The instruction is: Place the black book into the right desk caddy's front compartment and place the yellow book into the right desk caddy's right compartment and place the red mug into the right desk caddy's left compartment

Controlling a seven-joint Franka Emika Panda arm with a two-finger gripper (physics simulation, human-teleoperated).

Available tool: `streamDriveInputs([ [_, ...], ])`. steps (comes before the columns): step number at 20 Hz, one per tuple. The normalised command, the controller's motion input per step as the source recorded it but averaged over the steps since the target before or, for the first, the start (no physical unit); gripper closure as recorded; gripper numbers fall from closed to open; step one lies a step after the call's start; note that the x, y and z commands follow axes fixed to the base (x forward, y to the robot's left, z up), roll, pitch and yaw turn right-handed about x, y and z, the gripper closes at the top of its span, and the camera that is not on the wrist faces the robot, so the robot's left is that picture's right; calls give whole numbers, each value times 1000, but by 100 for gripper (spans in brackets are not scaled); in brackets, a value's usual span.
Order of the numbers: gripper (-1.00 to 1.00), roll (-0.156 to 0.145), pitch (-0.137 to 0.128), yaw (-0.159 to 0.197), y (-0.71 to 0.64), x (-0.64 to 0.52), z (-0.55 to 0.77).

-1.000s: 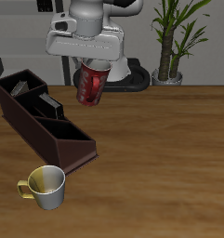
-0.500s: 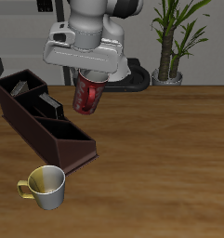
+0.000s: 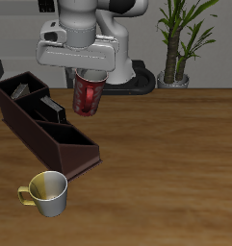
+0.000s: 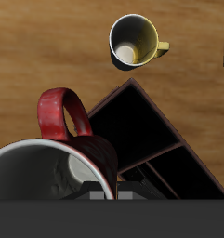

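Wood table w/ right desk caddy (image 3: 48, 123); above it, pincer (image 3: 87, 75) apparently clamps red mug (image 3: 88, 94) rim.

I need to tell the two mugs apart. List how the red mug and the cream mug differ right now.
The red mug hangs in the air, held by the gripper above the caddy; the cream mug stands on the table near the caddy's low end. The red mug is dark red and speckled with a red handle; the cream mug is pale with a yellow handle. Both are upright and look empty.
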Motion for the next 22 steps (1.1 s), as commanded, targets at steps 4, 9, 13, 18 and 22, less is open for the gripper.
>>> streamDriveInputs([
  [4, 100, 61, 45, -19, 10, 186, 31],
  [9, 100, 41, 5, -15, 29, 87, -5],
  [13, 100, 5, 12, 26, 4, 153, -92],
  [18, 100, -9, 1, -28, -77, 92, -111],
  [22, 100, -30, 4, -20, -133, 58, -94],
])
